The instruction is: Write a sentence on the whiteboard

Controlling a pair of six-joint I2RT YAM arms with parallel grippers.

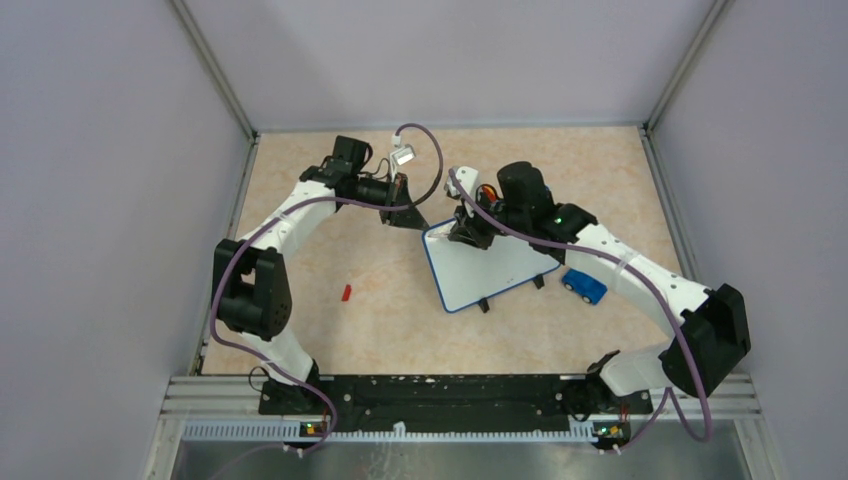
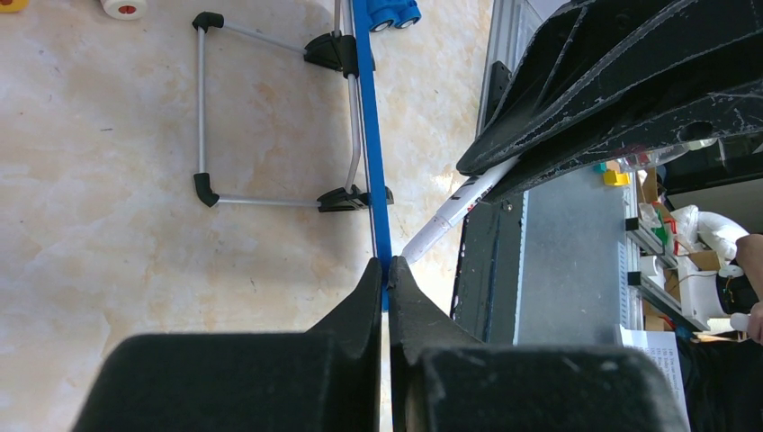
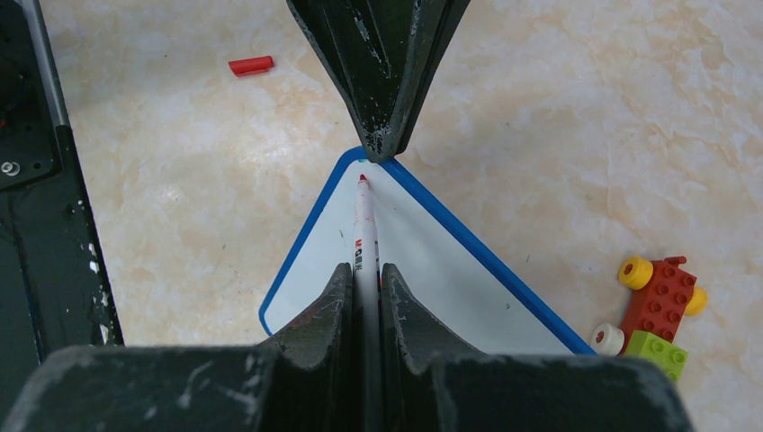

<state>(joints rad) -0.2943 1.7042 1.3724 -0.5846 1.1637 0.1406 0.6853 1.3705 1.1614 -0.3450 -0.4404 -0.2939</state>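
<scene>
My right claw (image 3: pixel 365 270) is clamped on a white marker (image 3: pixel 364 236), both fingers pressed against its barrel. The marker's red tip points away from me over the far corner of the whiteboard (image 3: pixel 423 270). I cannot tell whether the tip touches the white face.

My left claw (image 2: pixel 385 267) is pinched tight on that same corner, one finger on each side of the blue rim. From its wrist I see the board edge-on, as a thin blue line running away from me. Beside that line, the wire stand (image 2: pixel 202 108) with its black feet rests on the table (image 2: pixel 90 270).

From above, the board sits a little right of the table's middle, turned at an angle, with my two claws meeting at its far-left corner. A blue toy car (image 1: pixel 583 286) stands just beside its right edge. A red cap (image 1: pixel 346 293) lies well apart to the left. A brick toy (image 3: pixel 661 306) of red and green blocks sits near the board.
</scene>
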